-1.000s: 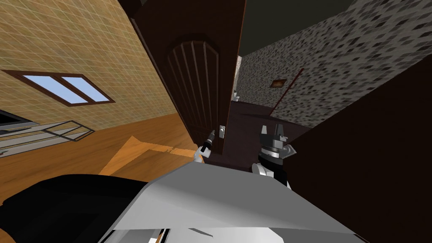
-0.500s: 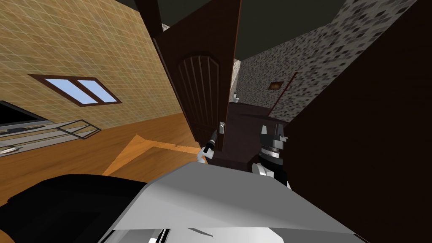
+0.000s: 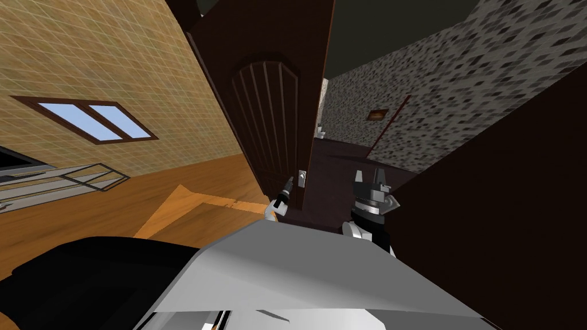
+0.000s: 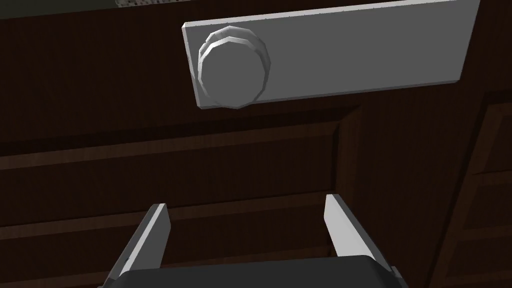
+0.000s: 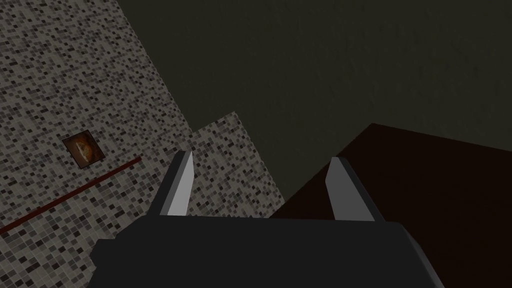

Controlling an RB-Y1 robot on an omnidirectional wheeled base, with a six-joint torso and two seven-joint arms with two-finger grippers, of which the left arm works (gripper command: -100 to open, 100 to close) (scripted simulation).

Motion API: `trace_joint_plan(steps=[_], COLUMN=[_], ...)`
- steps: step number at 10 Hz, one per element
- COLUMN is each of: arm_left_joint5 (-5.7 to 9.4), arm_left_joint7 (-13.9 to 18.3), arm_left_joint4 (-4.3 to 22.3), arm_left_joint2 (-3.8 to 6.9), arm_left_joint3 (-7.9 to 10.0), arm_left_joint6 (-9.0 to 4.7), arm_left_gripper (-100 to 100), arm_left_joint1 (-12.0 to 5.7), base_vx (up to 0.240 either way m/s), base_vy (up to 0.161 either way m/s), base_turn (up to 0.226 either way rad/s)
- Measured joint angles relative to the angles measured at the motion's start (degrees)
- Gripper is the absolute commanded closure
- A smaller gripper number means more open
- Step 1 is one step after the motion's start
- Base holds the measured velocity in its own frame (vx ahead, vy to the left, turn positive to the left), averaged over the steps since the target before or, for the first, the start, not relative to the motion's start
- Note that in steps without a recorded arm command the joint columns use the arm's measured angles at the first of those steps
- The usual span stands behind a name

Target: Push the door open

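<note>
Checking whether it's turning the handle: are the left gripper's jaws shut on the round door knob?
No: the left gripper has its jaws open before the dark door, apart from the grey knob.

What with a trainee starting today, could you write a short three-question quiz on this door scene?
1. True or false: the left gripper is shut on the round grey knob.
2. What colour is the door? A white, B dark brown, C yellow.
3. Fill in: the fingers of the right gripper stand ____.
Key: 1 false, its fingers are open and the knob lies beyond them; 2 B; 3 open.
</note>
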Motion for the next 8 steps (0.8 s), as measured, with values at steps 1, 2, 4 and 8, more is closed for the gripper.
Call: trace_joint_plan(steps=[1,2,4,8], arm_left_joint5=[-0.01,-0.05,-0.03,0.00], arm_left_joint7=[-0.1,-0.2,-0.3,-0.3], arm_left_joint4=[0.0,0.1,0.3,0.3], arm_left_joint2=[-0.14,-0.59,-2.04,-2.95], arm_left_joint3=[-0.02,-0.04,-0.13,-0.18], arm_left_joint6=[-0.16,-0.37,-0.96,-1.02], arm_left_gripper=[-100,-100,-100,100], arm_left_joint1=[0.01,0.09,0.28,0.23], base_vx=[0.173,0.193,0.135,0.000], base_vy=[-0.094,-0.110,-0.130,-0.004], base_turn=[0.001,0.006,0.004,-0.007])
